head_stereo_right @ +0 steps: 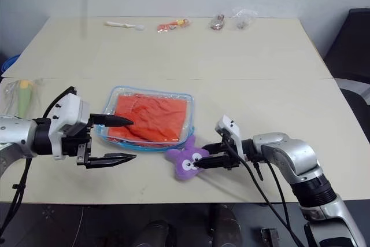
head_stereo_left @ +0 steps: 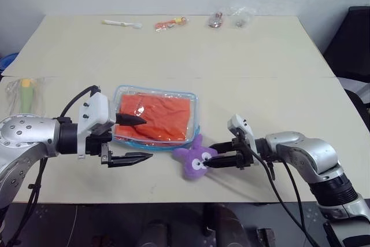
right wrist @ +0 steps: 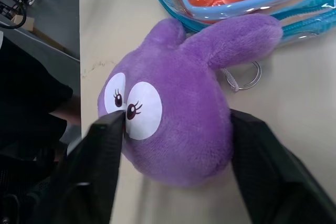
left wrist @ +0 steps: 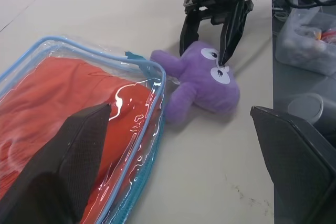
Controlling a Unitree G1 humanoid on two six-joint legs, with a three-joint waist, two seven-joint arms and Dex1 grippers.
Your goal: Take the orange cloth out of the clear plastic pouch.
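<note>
Table (head_stereo_left: 243, 85): pale beige top, wide and matte, with a faint seam running across its middle.
Room: plain light wall behind the far edge; a dark chair (head_stereo_left: 354, 39) at 3 o'clock, off the table.
Far edge: a white utensil (head_stereo_left: 122, 24), a small orange-red packet (head_stereo_left: 171, 24) and two crumpled clear wrappers (head_stereo_left: 230, 19) in a row toward 12 o'clock.
Bag (head_stereo_left: 23, 92): clear, with a green-yellow item inside, at 9 o'clock near the table's side.
Pouch (head_stereo_left: 155, 115): clear, flat, light-blue zipper trim, lying near the table's centre toward the near edge; glossy and wrinkled.
Cloth (head_stereo_left: 157, 117): bright orange-red, creased, inside the pouch and nearly filling it.
Bunny (head_stereo_left: 196, 157): purple plush with big white eyes, just beside the pouch's corner at 5 o'clock, one ear touching the zipper trim.
Left gripper (head_stereo_left: 134, 138): fingers spread wide, upper one over the pouch's near side, lower one over bare table.
Right gripper (head_stereo_left: 215, 154): fingers on either side of the bunny's head, touching its plush.
</note>
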